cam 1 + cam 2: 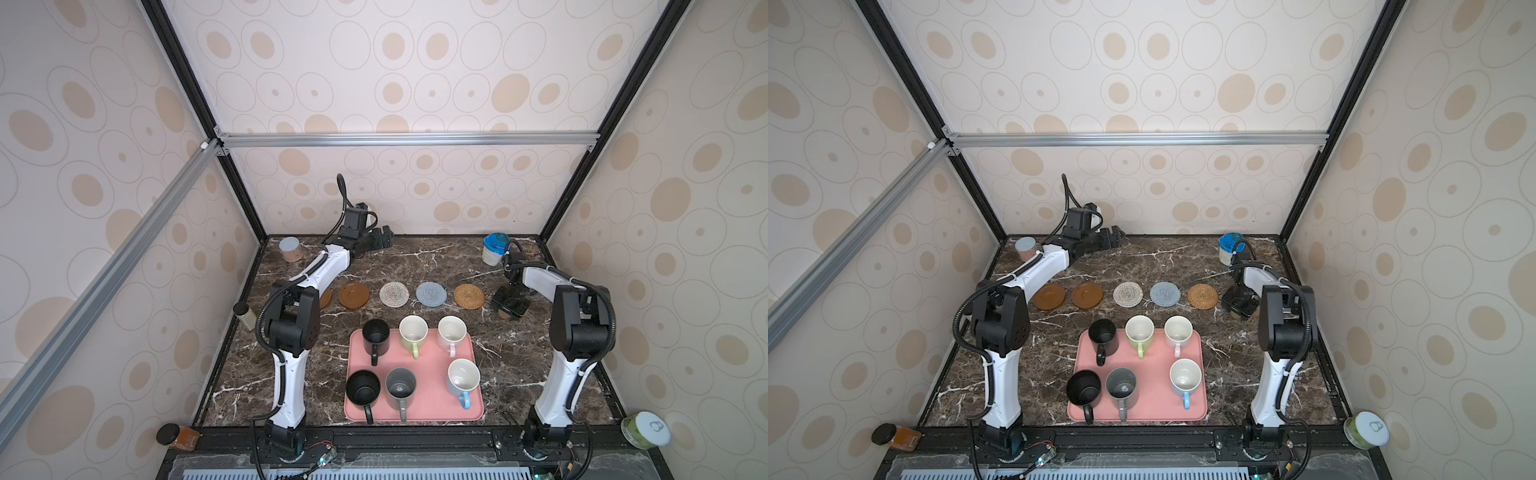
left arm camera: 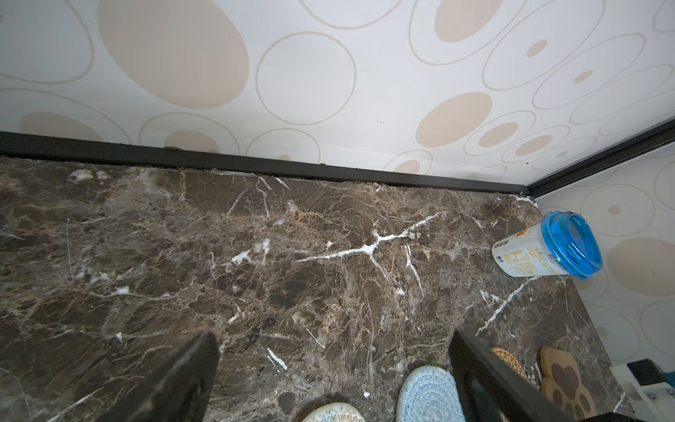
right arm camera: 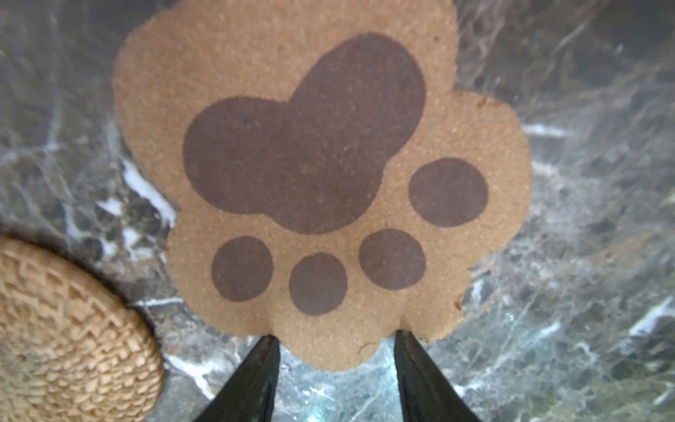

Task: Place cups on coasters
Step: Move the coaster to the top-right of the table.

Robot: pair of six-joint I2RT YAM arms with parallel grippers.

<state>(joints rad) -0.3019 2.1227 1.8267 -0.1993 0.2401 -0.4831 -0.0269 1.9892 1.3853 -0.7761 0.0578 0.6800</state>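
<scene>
Currently the right gripper (image 3: 334,334) straddles a lobe of the paw-shaped coaster (image 3: 314,146), jaws apart (pinch unconfirmable); six mugs (image 1: 413,330) stand on the pink tray (image 1: 432,399). Repositioning should keep it flat, off the rattan coaster (image 3: 65,336).

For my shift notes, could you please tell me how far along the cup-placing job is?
Done: nothing; all six cups stand on the pink tray, coasters bare. In hand: right gripper flanks a lobe of the paw coaster, grip unclear; left gripper open, empty. Left: all six placements.
</scene>
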